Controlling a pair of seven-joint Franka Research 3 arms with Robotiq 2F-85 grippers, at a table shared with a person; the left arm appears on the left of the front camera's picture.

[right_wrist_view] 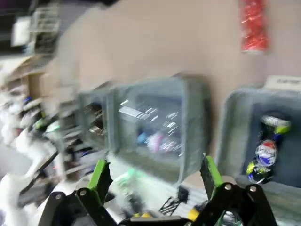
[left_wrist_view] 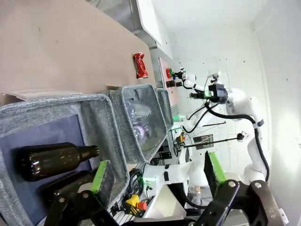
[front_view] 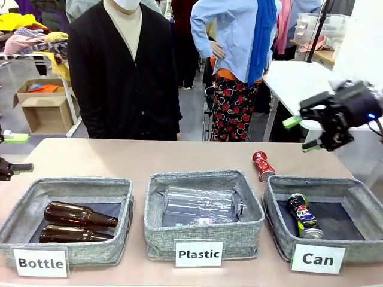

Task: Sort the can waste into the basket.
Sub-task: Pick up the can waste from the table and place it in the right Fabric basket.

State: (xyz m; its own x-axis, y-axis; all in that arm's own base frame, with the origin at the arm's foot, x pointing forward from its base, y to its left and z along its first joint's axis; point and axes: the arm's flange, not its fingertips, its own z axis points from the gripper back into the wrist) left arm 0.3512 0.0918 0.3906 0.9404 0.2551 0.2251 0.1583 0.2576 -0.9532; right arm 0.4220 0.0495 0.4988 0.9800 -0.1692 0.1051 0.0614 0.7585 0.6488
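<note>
Can sort status: one in, one out

Black-and-blue Pepsi can (front_view: pixel 305 223) lies on its side on the dark floor of the "Can" basket (front_view: pixel 359 190), silver top toward the near wall. Red can (front_view: pixel 263 165) lies on the table (front_view: pixel 119 158), outside the basket. It sits just behind the basket's far-left corner, near the gap to the "Plastic" basket (front_view: pixel 197 179). Can't tell from the front view whether it touches either rim.

Right gripper (front_view: pixel 301 134) hangs in the air up and to the right of the red can, over the far side of the "Can" basket. It is well apart from both cans. Jaws wide, nothing between the green pads. Right wrist view is blurred but agrees: fingers spread, empty, both cans ahead of them.

Left gripper (front_view: pixel 17 153) sits at the table's left edge, behind the far-left corner of the "Bottle" basket (front_view: pixel 78 182). Jaws wide, also empty.

"Plastic" basket holds a clear plastic bottle (front_view: pixel 200 203) on its side. "Bottle" basket holds two brown glass bottles (front_view: pixel 79 215) side by side, necks pointing right. Each basket has a white sign on its near wall.

Person (front_view: pixel 122 72) in a black cardigan stands at the far side, behind the left half of the table.
</note>
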